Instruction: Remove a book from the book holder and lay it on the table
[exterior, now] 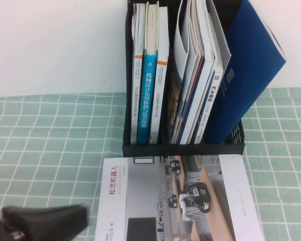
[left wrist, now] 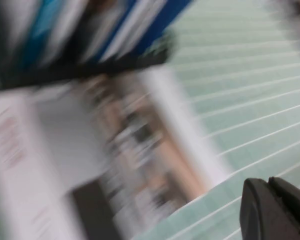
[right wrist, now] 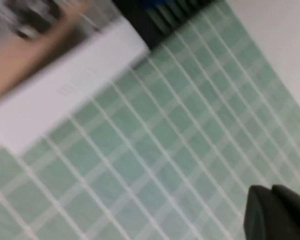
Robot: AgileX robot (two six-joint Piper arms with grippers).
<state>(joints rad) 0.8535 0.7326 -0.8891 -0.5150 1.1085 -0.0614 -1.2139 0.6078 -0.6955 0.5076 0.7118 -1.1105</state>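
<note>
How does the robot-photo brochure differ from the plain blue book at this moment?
The brochure lies flat on the table, outside the book holder; the blue book stands tilted in it. The brochure's cover is white-grey with a photo; the blue book's is plain. Both are thin.

Bare table point(exterior: 45, 135) left of book holder point(exterior: 183, 148)

High cam: raised, robot's side, angled down at desk point(exterior: 40, 130), facing book holder point(exterior: 183, 148). Both wrist cams: low, close over desk, oblique; blurred, prob. sharing book point(exterior: 180, 201) point(left wrist: 115, 150) point(right wrist: 65, 75) w/ high cam.
</note>
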